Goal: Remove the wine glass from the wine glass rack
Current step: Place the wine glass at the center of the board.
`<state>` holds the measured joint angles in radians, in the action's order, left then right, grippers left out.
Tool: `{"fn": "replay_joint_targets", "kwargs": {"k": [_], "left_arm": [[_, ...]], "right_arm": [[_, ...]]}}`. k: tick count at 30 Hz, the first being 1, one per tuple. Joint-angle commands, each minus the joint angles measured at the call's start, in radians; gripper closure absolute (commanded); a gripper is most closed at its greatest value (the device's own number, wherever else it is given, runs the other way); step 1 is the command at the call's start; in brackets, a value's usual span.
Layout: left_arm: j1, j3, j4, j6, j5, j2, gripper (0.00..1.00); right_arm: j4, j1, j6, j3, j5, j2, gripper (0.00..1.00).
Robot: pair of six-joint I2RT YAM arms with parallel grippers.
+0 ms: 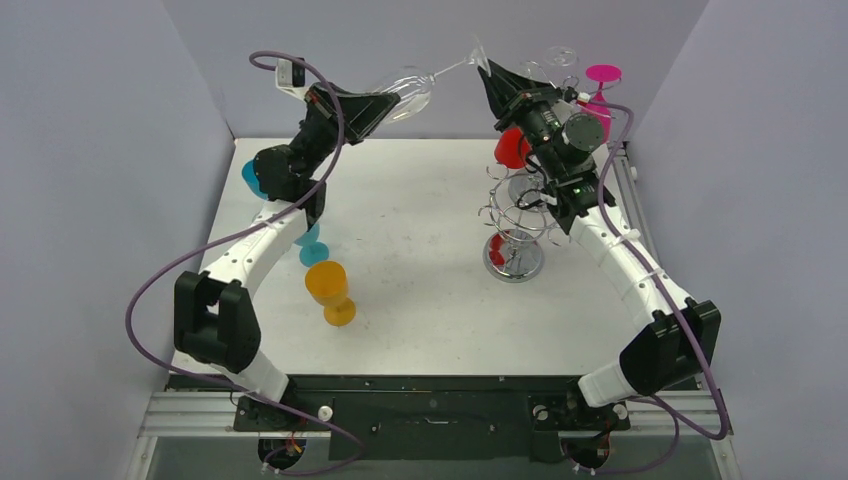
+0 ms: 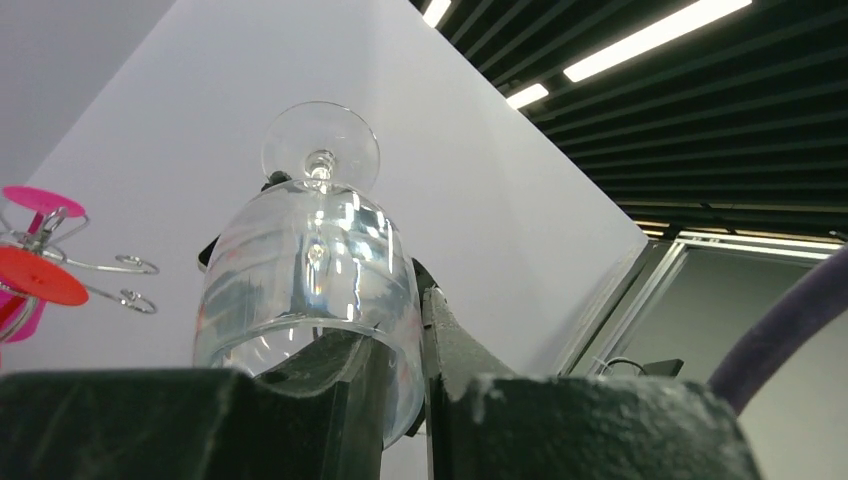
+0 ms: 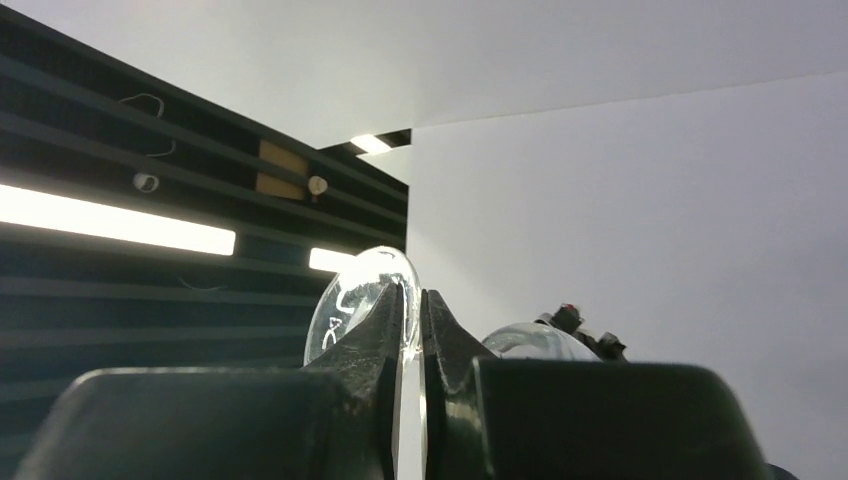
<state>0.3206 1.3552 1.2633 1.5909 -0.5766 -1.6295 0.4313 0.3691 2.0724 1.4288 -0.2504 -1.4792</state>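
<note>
Your left claw (image 2: 395,335) pinches the glass (image 1: 405,92) by its bowl wall, your right claw (image 3: 412,300) by its foot, aloft over the table's (image 1: 420,220) far edge, off the rack (image 1: 515,225), so only setting it down seems left.

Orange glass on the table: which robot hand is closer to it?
Left. The left gripper is raised behind the orange glass, gripping the clear wine glass by its bowl. The right gripper is farther right, over by the rack, pinching that glass's foot.
</note>
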Motion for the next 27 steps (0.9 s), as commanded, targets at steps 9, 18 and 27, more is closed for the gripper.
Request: {"fn": "replay_joint_targets", "kwargs": {"k": [9,18,27], "left_arm": [[-0.029,0.142,-1.04,-0.525,0.038,0.324,1.0],[-0.034,0.437,-1.789,-0.881,0.291,0.4,1.0],[-0.068,0.62,-2.313,-1.05,0.71,0.399,1.0]], "right_arm": [[-0.347,-0.042,-0.481,0.041,-0.007,0.156,0.65],[-0.519,-0.064,-0.694,0.071,-0.026,0.164,0.27],[-0.809,-0.061,-0.98,0.212,-0.014,0.149,0.23]]}}
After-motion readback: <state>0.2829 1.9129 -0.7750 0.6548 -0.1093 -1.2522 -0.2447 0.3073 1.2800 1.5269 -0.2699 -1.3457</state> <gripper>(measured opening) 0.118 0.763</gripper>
